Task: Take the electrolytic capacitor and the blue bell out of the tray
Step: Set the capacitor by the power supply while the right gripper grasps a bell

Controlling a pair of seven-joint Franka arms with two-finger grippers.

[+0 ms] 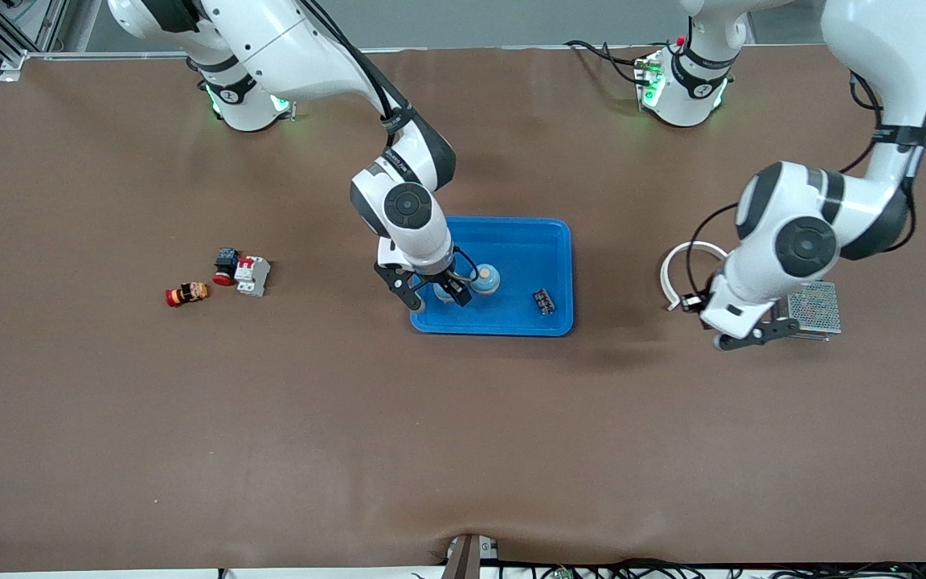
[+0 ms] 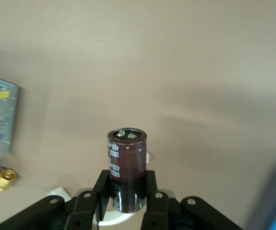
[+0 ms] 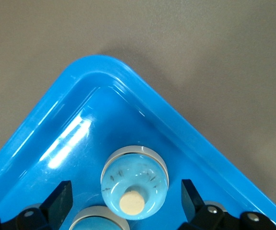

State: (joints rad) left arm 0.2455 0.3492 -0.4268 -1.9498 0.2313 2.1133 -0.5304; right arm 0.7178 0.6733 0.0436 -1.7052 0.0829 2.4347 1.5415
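Left tool [image 2: 127, 201] gripping capacitor [image 2: 126, 167], right tool [image 3: 126, 201] spread over bell [image 3: 134, 181]

Tray [image 1: 511, 233] sat mid-table, holding my bell [image 1: 485, 279] and a small module [image 1: 543, 301]; mesh box [image 1: 815, 306] lay toward my left arm's end.

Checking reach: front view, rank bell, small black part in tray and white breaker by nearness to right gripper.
1. bell, in the blue tray, beside the open right gripper.
2. small black part, in the tray toward the left arm's end.
3. white breaker, on the table toward the right arm's end.

High front camera faces both robots; wrist cameras look down closely, sharing the blue tray [image 1: 511, 233].
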